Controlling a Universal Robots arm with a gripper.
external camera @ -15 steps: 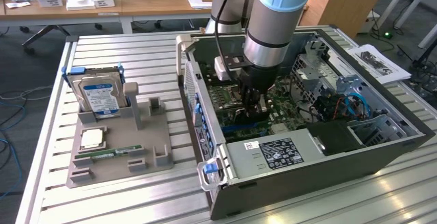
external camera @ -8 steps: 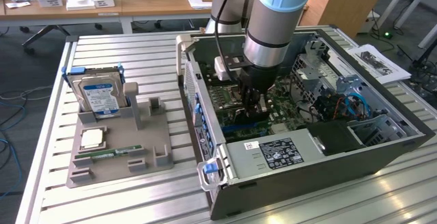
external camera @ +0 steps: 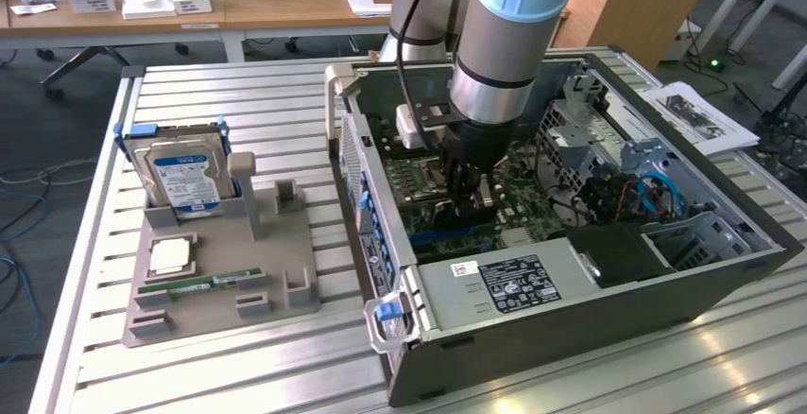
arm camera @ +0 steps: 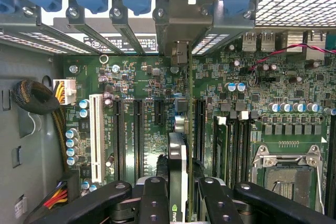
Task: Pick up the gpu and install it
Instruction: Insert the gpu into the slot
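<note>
So the open PC case (external camera: 592, 329) has the arm reaching straight down into it, and the gripper (arm camera: 181, 187) is clamped on the gpu (arm camera: 177, 150). The card stands on edge between the fingers (arm camera: 153, 198), right over the motherboard (arm camera: 147, 77) in among the long expansion slots, with its metal end up by the rear slot openings. Can't tell if it's actually seated. Also in the case: a CPU socket (arm camera: 283, 174), the power supply (external camera: 505, 284) with its label facing up, and some blue cables (external camera: 645, 195). Over on the exterior view's left, a grey tray (external camera: 290, 244) holds the hard drive (external camera: 185, 180) standing upright, a CPU chip (external camera: 170, 255) lying flat and a green memory stick (external camera: 202, 284) in its groove. Everything sits on a slatted metal table (external camera: 252, 102), papers (external camera: 700, 116) on the exterior view's right, a wooden desk (external camera: 290, 8) with small boxes behind.
</note>
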